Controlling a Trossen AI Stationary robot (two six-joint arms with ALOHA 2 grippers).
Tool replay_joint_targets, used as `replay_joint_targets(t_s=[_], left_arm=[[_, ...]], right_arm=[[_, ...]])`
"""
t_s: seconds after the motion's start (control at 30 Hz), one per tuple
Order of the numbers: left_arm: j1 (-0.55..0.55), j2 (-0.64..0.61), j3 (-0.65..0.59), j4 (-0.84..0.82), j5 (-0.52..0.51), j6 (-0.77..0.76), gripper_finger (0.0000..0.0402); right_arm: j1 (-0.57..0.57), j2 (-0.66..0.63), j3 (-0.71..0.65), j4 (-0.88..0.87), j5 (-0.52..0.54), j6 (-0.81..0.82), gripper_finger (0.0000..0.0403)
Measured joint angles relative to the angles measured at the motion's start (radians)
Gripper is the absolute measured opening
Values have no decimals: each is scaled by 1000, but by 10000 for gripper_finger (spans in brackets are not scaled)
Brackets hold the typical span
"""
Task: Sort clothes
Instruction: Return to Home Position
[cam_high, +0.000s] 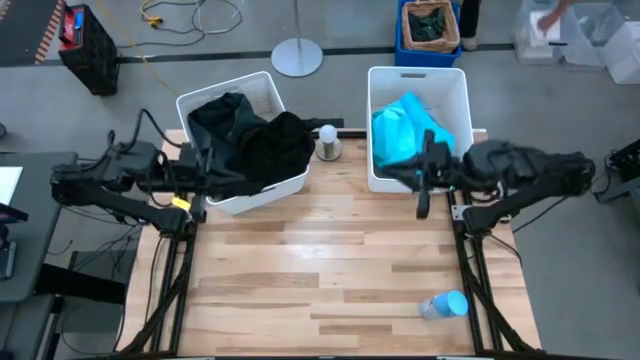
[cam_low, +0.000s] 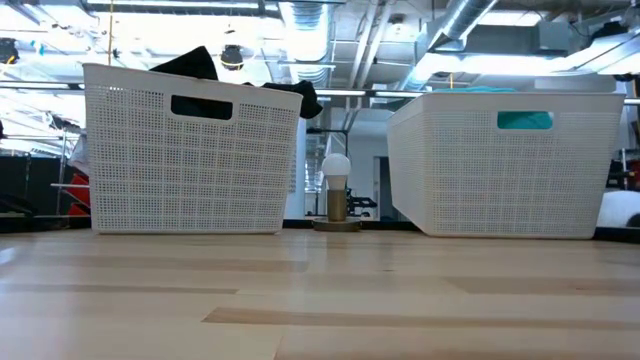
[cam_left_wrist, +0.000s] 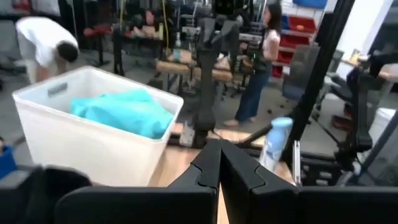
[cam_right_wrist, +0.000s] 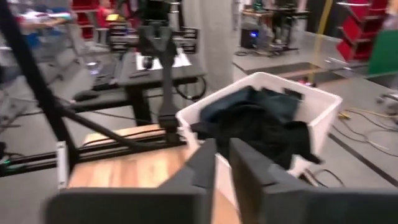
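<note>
Two white baskets stand at the table's far side. The left basket (cam_high: 262, 190) holds a black garment (cam_high: 275, 145) and a dark teal-green one (cam_high: 218, 115); the black one drapes over the rim (cam_low: 305, 97). The right basket (cam_high: 385, 80) holds a bright turquoise garment (cam_high: 412, 125), which also shows in the left wrist view (cam_left_wrist: 124, 111). I cannot make out a grey-blue garment. My left gripper (cam_high: 215, 185) is shut and empty at the left basket's near left corner. My right gripper (cam_high: 418, 182) is empty at the right basket's near wall, its fingers a narrow gap apart (cam_right_wrist: 222, 163).
A small lamp with a round white bulb (cam_high: 327, 142) stands between the baskets. A clear bottle with a blue cap (cam_high: 443, 305) lies near the table's near right corner. A blue crate with dark cloth (cam_high: 430, 27) sits on the floor beyond. People (cam_left_wrist: 258, 56) show in the room.
</note>
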Motion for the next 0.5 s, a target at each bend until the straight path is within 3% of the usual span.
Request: replay_joint_targets(t_s=[0.07, 0.13, 0.37, 0.5], left_arm=[[0, -3, -21, 4, 23, -13, 0], [-5, -21, -83, 72, 50, -17, 0], [-39, -142, -383, 388, 69, -105, 0], [-81, -204, -499, 483, 172, -168, 0]], right_arm=[[36, -16, -77, 82, 0, -3, 28], [71, -41, -169, 209, 0, -17, 10], [204, -190, -500, 632, 0, -37, 3], [287, -290, -649, 726, 0, -3, 2]])
